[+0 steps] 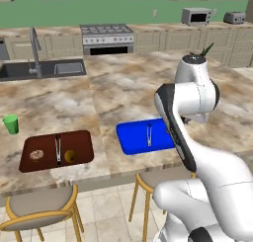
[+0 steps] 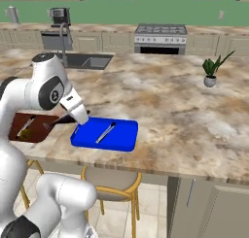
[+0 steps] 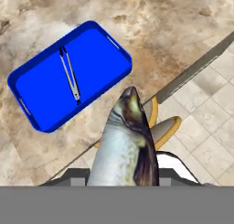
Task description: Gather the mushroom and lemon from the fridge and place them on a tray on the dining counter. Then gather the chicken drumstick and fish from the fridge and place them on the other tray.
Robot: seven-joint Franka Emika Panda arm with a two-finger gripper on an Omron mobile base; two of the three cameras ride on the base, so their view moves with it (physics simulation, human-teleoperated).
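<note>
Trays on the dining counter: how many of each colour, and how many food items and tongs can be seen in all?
Blue tray: 1
Brown tray: 1
Tongs: 2, blue tray's, brown tray's
Food: 3, mushroom, lemon, fish in the pincer
Total: 7

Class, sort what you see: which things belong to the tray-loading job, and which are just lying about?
Job: fish in the gripper; blue tray; brown tray with mushroom and lemon.

Lying about: green cup; potted plant; stools.
</note>
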